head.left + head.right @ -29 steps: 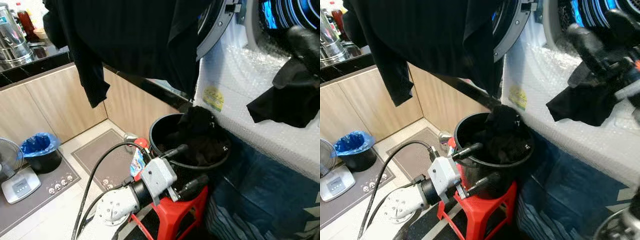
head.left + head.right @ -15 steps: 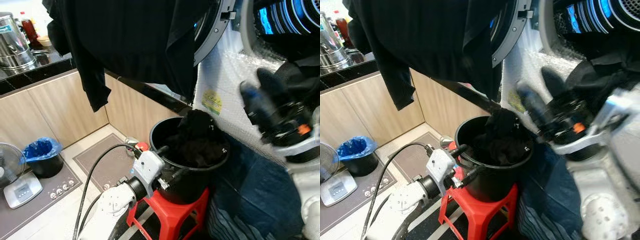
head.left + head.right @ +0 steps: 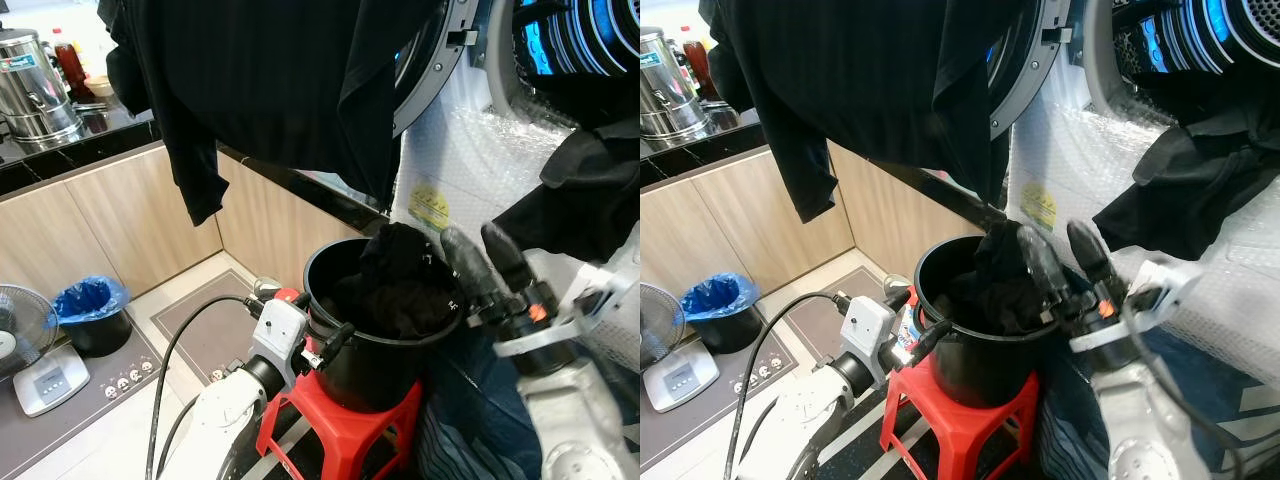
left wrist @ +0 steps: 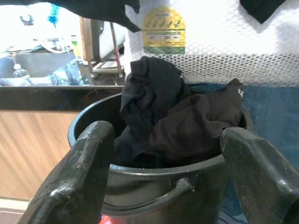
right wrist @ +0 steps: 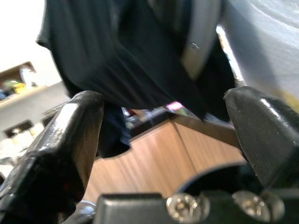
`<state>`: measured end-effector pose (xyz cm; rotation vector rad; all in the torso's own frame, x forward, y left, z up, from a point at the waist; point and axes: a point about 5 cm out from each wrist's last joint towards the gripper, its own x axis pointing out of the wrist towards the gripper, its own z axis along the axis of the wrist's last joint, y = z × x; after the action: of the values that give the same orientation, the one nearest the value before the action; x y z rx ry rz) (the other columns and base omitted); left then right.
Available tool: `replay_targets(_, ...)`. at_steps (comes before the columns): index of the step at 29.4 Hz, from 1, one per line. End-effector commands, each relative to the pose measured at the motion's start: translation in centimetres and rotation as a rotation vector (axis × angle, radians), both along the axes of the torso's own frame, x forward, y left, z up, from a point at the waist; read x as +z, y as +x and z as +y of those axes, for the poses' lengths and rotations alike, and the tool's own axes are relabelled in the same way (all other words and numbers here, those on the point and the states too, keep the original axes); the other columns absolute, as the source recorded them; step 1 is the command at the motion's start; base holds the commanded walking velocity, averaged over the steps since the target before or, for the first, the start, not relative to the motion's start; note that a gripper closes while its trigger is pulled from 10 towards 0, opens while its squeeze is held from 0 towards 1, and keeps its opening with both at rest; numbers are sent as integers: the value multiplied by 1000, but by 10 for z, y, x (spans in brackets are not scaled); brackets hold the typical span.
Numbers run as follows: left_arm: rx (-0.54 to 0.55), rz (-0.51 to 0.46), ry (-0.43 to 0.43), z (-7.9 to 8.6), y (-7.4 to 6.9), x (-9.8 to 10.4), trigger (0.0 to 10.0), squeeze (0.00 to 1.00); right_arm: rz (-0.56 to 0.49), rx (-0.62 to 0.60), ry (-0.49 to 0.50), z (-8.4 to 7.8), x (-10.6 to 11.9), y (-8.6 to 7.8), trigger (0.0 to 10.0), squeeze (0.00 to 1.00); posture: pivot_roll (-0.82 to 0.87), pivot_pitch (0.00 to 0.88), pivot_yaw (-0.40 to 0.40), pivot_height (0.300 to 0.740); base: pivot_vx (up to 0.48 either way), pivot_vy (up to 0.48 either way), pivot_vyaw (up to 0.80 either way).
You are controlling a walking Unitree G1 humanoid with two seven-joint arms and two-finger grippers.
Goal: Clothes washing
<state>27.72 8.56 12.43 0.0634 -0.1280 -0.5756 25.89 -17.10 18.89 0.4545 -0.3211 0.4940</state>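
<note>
Far to my left a small fan (image 3: 18,322) and a scale (image 3: 45,378) sit on the floor beside a black bin lined with a blue bag (image 3: 88,312), below a dark countertop that carries a steel urn (image 3: 35,82). A grey floor mat (image 3: 205,318) lies in front of the wooden cabinets (image 3: 130,215). Overhead a large black garment (image 3: 270,85) hangs from the open washer door (image 3: 432,60) and drapes down across much of my view. My left gripper (image 3: 322,335) reaches in low with its cable trailing behind, its two black fingers spread apart in front of the near side of the black bucket (image 3: 370,355); nothing is between them. The bucket stands on a red stool (image 3: 335,440) and holds a heap of dark clothes (image 4: 173,121), one piece peaking above the rim at the back. Behind the bucket is the washer front wrapped in bubble wrap (image 3: 470,165) with a yellow sticker (image 3: 428,205). My right gripper (image 3: 485,260) hovers just above the far right edge of the bucket, fingers apart and empty. Further right another black garment (image 3: 575,195) spills out of the drum opening (image 3: 575,45) and hangs down the washer front.
</note>
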Motion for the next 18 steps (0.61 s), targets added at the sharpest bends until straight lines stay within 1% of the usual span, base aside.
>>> replay_targets(1, 52, 3, 12, 8, -1, -9, 10000, 0, 58, -72, -21, -2, -20, -1, 10000, 0, -109, 37, 48, 740, 0, 0, 0)
replay_targets(2, 52, 3, 12, 8, -1, -9, 10000, 0, 58, -72, -21, -2, -20, -1, 10000, 0, -109, 37, 48, 740, 0, 0, 0)
replay_targets(3, 64, -4, 23, 9, -1, -10, 10000, 0, 76, -80, -22, -3, -27, -2, 10000, 0, -109, 37, 48, 740, 0, 0, 0)
replay_targets(4, 82, -11, 38, 10, -1, -13, 10000, 0, 113, -120, -54, -3, -42, -4, 10000, 0, -110, 38, 50, 740, 0, 0, 0)
replay_targets(6, 83, -9, 41, 9, -1, -16, 10000, 0, 131, -131, -72, -1, -50, -7, 10000, 0, -112, 41, 53, 740, 0, 0, 0)
replay_targets(7, 46, 5, 40, 7, -5, -19, 10000, 0, 148, -123, -79, 3, -56, -11, 10000, 0, -116, 44, 54, 740, 0, 0, 0)
replay_targets(8, 46, 5, 40, 7, -5, -19, 10000, 0, 148, -123, -79, 3, -56, -11, 10000, 0, -116, 44, 54, 740, 0, 0, 0)
replay_targets(10, 36, 18, 54, 7, -8, -22, 10000, 0, 162, -121, -103, 7, -63, -17, 10000, 0, -117, 49, 58, 740, 0, 0, 0)
replay_targets(11, 14, 31, 45, 7, -10, -23, 10000, 0, 169, -119, -110, 8, -66, -19, 10000, 0, -118, 51, 59, 740, 0, 0, 0)
replay_targets(12, -48, 66, 14, 5, -15, -25, 10000, 0, 181, -112, -114, 10, -70, -23, 10000, 0, -118, 54, 59, 740, 0, 0, 0)
replay_targets(14, -115, 89, -10, 3, -21, -27, 10000, 0, 184, -106, -125, 11, -73, -26, 10000, 0, -119, 60, 62, 740, 0, 0, 0)
replay_targets(15, -160, 89, -3, 2, -26, -28, 10000, 0, 182, -97, -142, 12, -76, -28, 10000, 0, -119, 62, 63, 740, 0, 0, 0)
replay_targets(18, -243, 100, 10, 3, -37, -30, 10000, 0, 187, -75, -178, 11, -82, -34, 10000, 0, -120, 65, 66, 740, 0, 0, 0)
